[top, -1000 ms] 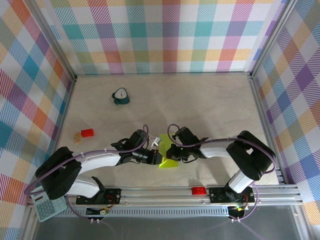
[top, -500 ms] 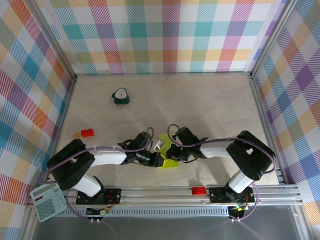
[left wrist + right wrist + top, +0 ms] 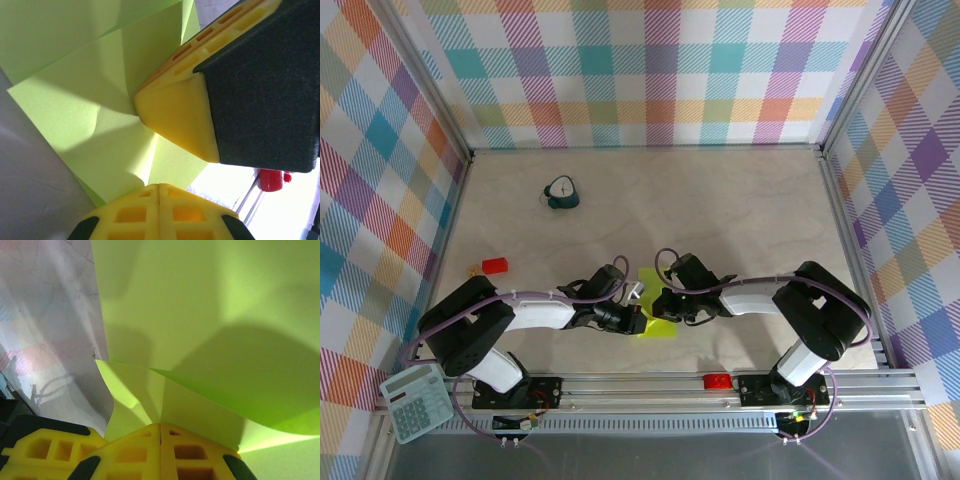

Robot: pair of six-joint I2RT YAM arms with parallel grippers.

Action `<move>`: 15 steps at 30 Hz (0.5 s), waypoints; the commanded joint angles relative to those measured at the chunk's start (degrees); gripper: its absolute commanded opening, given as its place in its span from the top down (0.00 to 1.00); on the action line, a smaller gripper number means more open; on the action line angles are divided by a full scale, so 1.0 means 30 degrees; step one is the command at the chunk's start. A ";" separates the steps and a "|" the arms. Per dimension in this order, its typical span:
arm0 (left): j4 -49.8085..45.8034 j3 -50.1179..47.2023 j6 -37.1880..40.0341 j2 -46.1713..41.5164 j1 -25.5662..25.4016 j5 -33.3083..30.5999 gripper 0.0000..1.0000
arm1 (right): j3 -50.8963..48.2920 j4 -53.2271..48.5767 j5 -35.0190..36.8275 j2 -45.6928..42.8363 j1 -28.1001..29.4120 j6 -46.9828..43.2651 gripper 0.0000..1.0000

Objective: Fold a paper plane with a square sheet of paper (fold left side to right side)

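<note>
You have the part-folded square sheet of paper (image 3: pixel 662 329) on the worktop (image 3: pixel 740 210), well nearer and right of the teal clock (image 3: pixel 560 192), with the left pincer (image 3: pixel 636 321) and right pincer (image 3: pixel 660 306) both shut, tips meeting on it, probably pinning the flap for creasing.

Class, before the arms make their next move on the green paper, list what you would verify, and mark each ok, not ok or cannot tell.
1. Jaws of the left tool closed: ok.
2. Jaws of the right tool closed: ok.
3. The square sheet of paper lies between both tools: ok.
4. Paper truly pinched by either tool: cannot tell.
5. The teal clock and the red block sit apart from the paper: ok.
</note>
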 commanded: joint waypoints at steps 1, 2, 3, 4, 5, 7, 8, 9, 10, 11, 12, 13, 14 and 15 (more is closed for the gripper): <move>0.0113 -0.0461 0.0360 0.0304 -0.0145 -0.0179 1.00 | -0.0397 -0.1884 0.0296 0.0604 0.0106 0.0002 1.00; 0.0135 -0.0501 0.0371 0.0334 -0.0152 -0.0128 1.00 | -0.0390 -0.1902 0.0296 0.0606 0.0104 0.0004 1.00; 0.0142 -0.0547 0.0383 0.0367 -0.0163 -0.0111 1.00 | -0.0339 -0.1935 0.0297 0.0606 0.0121 -0.0019 1.00; 0.0167 -0.0592 0.0375 0.0398 -0.0156 -0.0098 1.00 | -0.0325 -0.1946 0.0296 0.0623 0.0106 -0.0045 1.00; 0.0175 -0.0622 0.0363 0.0444 -0.0154 -0.0083 1.00 | -0.0281 -0.1965 0.0296 0.0632 0.0108 -0.0063 1.00; 0.0186 -0.0717 0.0370 0.0488 -0.0143 -0.0142 1.00 | -0.0179 -0.2051 0.0267 0.0655 0.0106 -0.0108 1.00; 0.0207 -0.0774 0.0373 0.0462 -0.0141 -0.0211 1.00 | -0.0139 -0.2100 0.0267 0.0618 0.0092 -0.0142 1.00; 0.0235 -0.0836 0.0360 0.0459 -0.0147 -0.0240 1.00 | -0.0082 -0.2167 0.0267 0.0635 0.0095 -0.0164 1.00; 0.0266 -0.0895 0.0341 0.0430 -0.0149 -0.0295 1.00 | -0.0004 -0.2221 0.0276 0.0607 0.0106 -0.0211 1.00; 0.0302 -0.1008 0.0324 0.0400 -0.0142 -0.0386 1.00 | 0.0079 -0.2297 0.0272 0.0577 0.0106 -0.0248 1.00; 0.0360 -0.1084 0.0273 0.0349 -0.0149 -0.0441 1.00 | 0.0170 -0.2341 0.0267 0.0534 0.0097 -0.0289 1.00; 0.0419 -0.1184 0.0230 0.0320 -0.0150 -0.0474 1.00 | 0.0282 -0.2372 0.0247 0.0462 0.0108 -0.0341 1.00; 0.0489 -0.1272 0.0195 0.0312 -0.0141 -0.0478 1.00 | 0.0370 -0.2397 0.0281 0.0297 0.0092 -0.0404 1.00; 0.0544 -0.1360 0.0159 0.0284 -0.0147 -0.0505 1.00 | 0.0418 -0.2293 0.0329 0.0093 0.0110 -0.0427 1.00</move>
